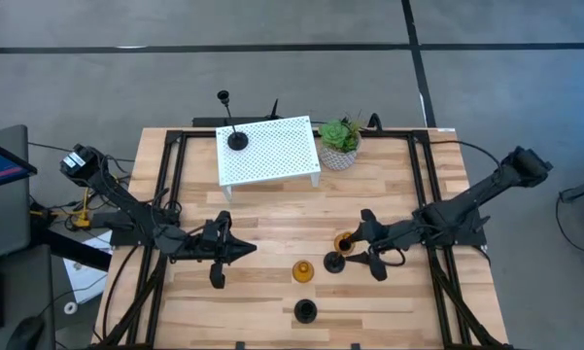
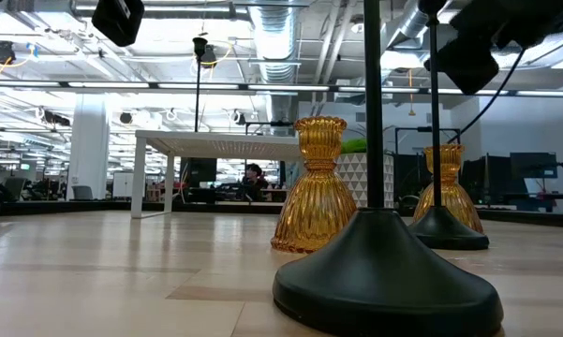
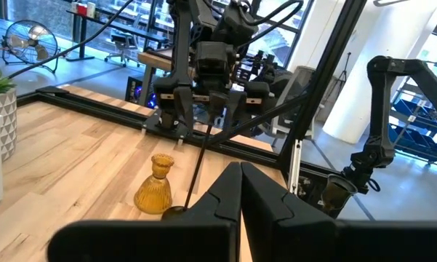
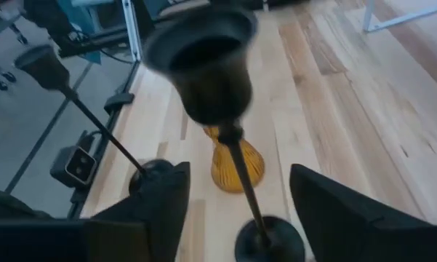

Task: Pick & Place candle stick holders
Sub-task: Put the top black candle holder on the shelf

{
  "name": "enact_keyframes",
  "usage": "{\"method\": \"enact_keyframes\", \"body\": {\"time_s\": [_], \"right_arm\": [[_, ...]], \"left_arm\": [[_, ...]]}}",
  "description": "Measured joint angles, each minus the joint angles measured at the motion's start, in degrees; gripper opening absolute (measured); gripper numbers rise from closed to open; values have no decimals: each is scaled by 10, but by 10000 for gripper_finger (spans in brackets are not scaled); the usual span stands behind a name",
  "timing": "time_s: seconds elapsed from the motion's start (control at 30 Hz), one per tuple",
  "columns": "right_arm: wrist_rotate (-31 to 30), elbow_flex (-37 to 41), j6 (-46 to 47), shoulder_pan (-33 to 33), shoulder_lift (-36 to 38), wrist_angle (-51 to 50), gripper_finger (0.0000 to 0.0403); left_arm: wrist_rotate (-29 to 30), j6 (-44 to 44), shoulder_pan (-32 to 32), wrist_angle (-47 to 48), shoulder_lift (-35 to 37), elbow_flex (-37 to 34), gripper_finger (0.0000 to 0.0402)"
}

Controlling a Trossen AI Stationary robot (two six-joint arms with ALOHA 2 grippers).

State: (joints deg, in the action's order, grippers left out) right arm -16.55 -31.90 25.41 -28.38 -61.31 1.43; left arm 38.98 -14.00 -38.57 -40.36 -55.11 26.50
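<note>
My right gripper (image 4: 236, 211) is open, with one finger on either side of the thin stem of a black candle stick holder (image 4: 203, 65). This holder stands on its round base (image 1: 333, 262) on the wooden table. An amber holder (image 1: 345, 240) stands close by my right gripper (image 1: 355, 248). A second amber holder (image 1: 302, 271) and another black one (image 1: 305, 311) stand nearer the front. One more black holder (image 1: 237, 141) stands on the white perforated stand (image 1: 282, 156). My left gripper (image 1: 249, 249) hovers shut at the left, holding nothing.
A small green potted plant (image 1: 339, 144) stands to the right of the white stand at the table's far edge. Black frame rails (image 1: 170, 185) run along both sides of the table. Bare wood lies between the stand and the holders.
</note>
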Motion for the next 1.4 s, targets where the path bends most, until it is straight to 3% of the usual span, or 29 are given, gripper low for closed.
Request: {"method": "enact_keyframes", "body": {"time_s": [0.17, 0.37, 0.63, 0.93, 1.23, 1.4], "right_arm": [[0, 0, 1, 0, -25, 45, 243], [0, 0, 1, 0, -52, 76, 215], [1, 0, 29, 0, -65, 77, 121], [2, 0, 34, -5, -31, 67, 14], [0, -36, 33, 13, -2, 68, 6], [14, -108, 8, 27, 9, -40, 4]], "left_arm": [[0, 0, 0, 0, 0, 0, 7], [0, 0, 0, 0, 0, 0, 6], [0, 0, 0, 0, 0, 0, 5], [0, 0, 0, 0, 0, 0, 5], [0, 0, 0, 0, 0, 0, 5], [0, 0, 0, 0, 0, 0, 7]]}}
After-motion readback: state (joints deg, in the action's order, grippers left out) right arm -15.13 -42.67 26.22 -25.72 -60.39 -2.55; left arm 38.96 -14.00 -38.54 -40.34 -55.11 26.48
